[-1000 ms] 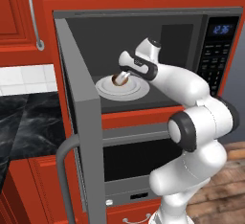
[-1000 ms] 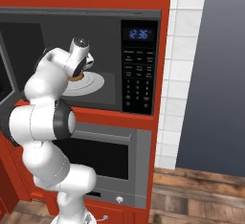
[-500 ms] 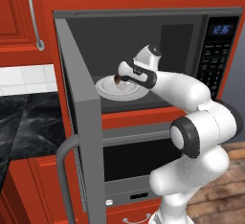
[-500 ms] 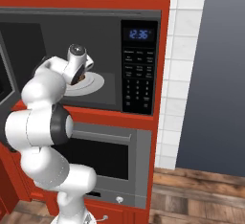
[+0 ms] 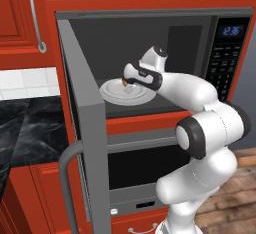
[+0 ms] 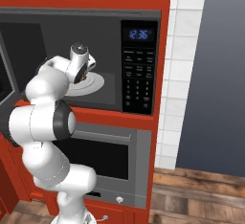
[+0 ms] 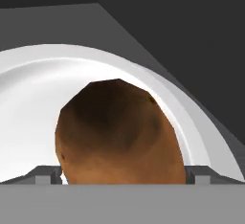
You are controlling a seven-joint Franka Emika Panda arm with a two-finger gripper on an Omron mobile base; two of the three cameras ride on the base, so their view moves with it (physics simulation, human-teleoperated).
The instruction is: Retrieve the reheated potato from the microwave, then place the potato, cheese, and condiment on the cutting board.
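The grey microwave (image 5: pixel 227 53) (image 6: pixel 139 65) stands open. Inside it a white plate (image 5: pixel 112 94) (image 6: pixel 95 82) (image 7: pixel 28 98) carries the small brown potato (image 5: pixel 124 82) (image 6: pixel 84 78) (image 7: pixel 119 127). My gripper (image 5: pixel 128 80) (image 6: pixel 83 76) (image 7: pixel 122 176) reaches into the cavity and is closed on the potato, one fingertip on each side. The fingertips (image 7: pixel 46 174) touch its skin. The potato rests on the plate. The cheese, condiment and cutting board are out of view.
The microwave door (image 5: pixel 85 128) swings out to the left, close beside my arm. Below sits a grey oven (image 5: pixel 142 165) (image 6: pixel 110 156). A black marble counter (image 5: pixel 25 128) lies at left, with red cabinets (image 5: pixel 25 13) above. White tiles (image 6: pixel 184 74) flank the right side.
The hand has gone deeper into the microwave and lower, so its fingers now grip the potato. The potato and plate have not moved.
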